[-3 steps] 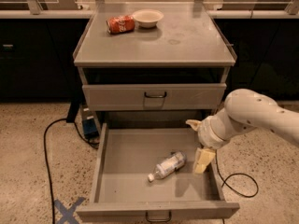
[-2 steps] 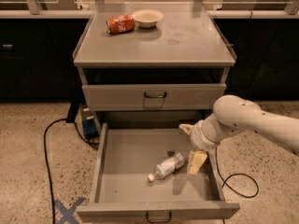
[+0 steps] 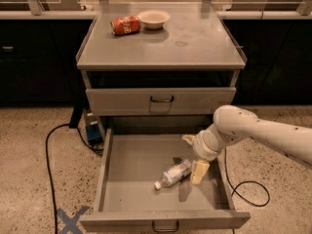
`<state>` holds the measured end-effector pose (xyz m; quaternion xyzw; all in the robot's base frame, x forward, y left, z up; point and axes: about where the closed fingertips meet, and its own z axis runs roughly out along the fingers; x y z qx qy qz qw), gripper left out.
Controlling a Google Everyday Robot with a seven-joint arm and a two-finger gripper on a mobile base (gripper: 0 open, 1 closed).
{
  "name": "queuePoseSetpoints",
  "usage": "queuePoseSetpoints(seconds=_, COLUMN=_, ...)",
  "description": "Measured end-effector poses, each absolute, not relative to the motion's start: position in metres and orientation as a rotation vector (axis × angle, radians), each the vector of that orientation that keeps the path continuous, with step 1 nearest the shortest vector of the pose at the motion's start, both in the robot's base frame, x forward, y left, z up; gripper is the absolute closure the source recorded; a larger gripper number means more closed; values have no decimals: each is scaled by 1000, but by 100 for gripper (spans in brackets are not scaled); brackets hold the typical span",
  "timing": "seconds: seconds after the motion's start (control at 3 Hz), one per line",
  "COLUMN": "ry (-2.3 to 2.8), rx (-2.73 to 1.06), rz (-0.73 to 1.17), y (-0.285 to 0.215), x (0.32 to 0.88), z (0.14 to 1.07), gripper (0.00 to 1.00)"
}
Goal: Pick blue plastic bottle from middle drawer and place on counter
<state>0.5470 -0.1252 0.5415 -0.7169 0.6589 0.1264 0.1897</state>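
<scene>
The blue plastic bottle (image 3: 173, 174) lies on its side in the pulled-out middle drawer (image 3: 127, 182), white cap toward the front left. My gripper (image 3: 194, 156) hangs inside the drawer at the bottle's right end. It is open: one cream finger (image 3: 200, 172) is just right of the bottle's base, the other (image 3: 188, 139) is farther back. The white arm reaches in from the right. The counter (image 3: 200, 48) is the grey cabinet top above.
A red soda can (image 3: 126, 25) lies beside a white bowl (image 3: 154, 18) at the back left of the counter. The upper drawer (image 3: 161, 100) is shut. On the floor are black cables (image 3: 251, 189), a blue box (image 3: 92, 131) and a blue tape cross (image 3: 70, 221).
My gripper and forearm have moved left across the drawer, closer to the bottle's base. The bottle has not moved.
</scene>
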Motion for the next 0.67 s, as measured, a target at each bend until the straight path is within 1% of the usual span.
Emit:
queuePoseSetpoints(seconds=0.33, ry=1849, rx=-2047, rz=417, y=-116, x=548, z=510, gripper=0)
queuePoseSetpoints(seconds=0.67, ry=1852, rx=-2073, rz=534, y=-100, x=546, z=464, gripper=0)
